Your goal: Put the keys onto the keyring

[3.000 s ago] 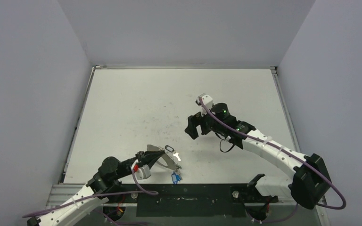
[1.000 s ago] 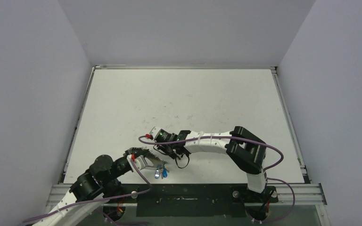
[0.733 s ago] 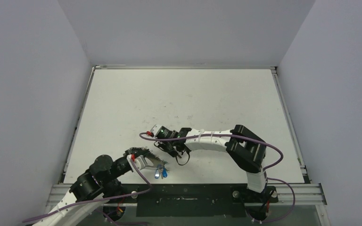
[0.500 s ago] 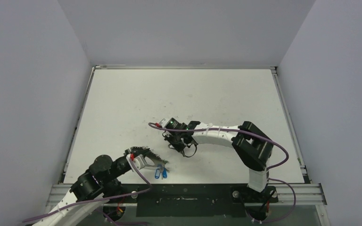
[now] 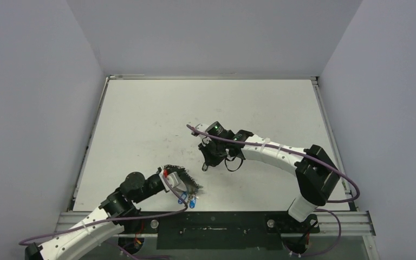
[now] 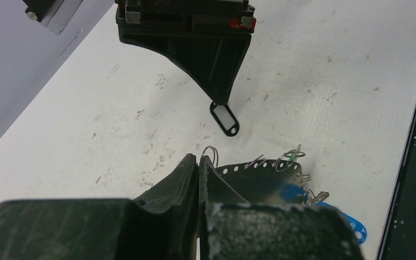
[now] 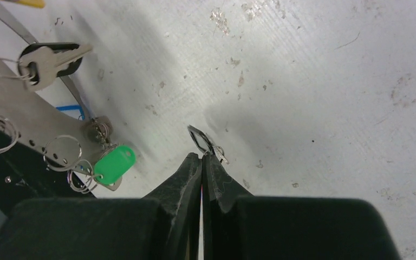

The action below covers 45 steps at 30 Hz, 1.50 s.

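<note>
While right claw (image 7: 202, 157) pinches tag (image 6: 225, 118), keyring (image 7: 27, 114) apart

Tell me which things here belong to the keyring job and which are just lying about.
Job: keyring, held by left gripper; green-tagged key; blue-tagged key; black-tagged key; black-framed tag in right gripper.
Not the job: purple cables; table.

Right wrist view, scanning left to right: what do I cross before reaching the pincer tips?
Going right: silver key with black head → green tag → black tag, seen edge-on and pinched in the shut right pincer.
</note>
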Tool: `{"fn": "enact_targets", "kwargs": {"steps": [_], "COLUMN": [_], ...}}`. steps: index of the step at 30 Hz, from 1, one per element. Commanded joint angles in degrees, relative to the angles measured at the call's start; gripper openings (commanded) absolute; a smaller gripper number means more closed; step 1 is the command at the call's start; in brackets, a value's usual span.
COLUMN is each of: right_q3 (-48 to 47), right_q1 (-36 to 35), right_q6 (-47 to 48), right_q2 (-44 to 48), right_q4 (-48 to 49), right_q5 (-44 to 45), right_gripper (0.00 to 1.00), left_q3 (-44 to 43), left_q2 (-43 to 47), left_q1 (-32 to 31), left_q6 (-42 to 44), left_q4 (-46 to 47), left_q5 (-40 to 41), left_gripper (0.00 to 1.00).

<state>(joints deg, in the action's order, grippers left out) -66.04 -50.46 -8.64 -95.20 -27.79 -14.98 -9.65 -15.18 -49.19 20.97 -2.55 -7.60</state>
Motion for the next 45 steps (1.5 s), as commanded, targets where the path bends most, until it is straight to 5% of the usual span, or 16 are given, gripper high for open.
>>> {"fn": "enact_targets", "kwargs": {"steps": [1, 19, 45], "right_q3": [2.2, 5.5, -1.2], "right_q1": [1.6, 2.4, -2.6], "right_q6": [1.1, 4.1, 1.9], "right_q2": [4.8, 13.6, 9.3], "right_q4": [-0.1, 4.1, 6.3], "right_q5": [-4.9, -23.1, -22.0], "right_gripper": [0.00, 0.00, 0.00], "left_q3": [1.4, 3.0, 2.9], "left_q2": [-6.2, -15.5, -16.5], "left_q1": [-0.2, -0.3, -0.3], "left_q6": [-1.8, -2.6, -2.9], "left_q4": [16.9, 29.5, 30.9], "left_q5": [-3.1, -4.1, -6.6], "left_gripper": [0.00, 0.00, 0.00]}}
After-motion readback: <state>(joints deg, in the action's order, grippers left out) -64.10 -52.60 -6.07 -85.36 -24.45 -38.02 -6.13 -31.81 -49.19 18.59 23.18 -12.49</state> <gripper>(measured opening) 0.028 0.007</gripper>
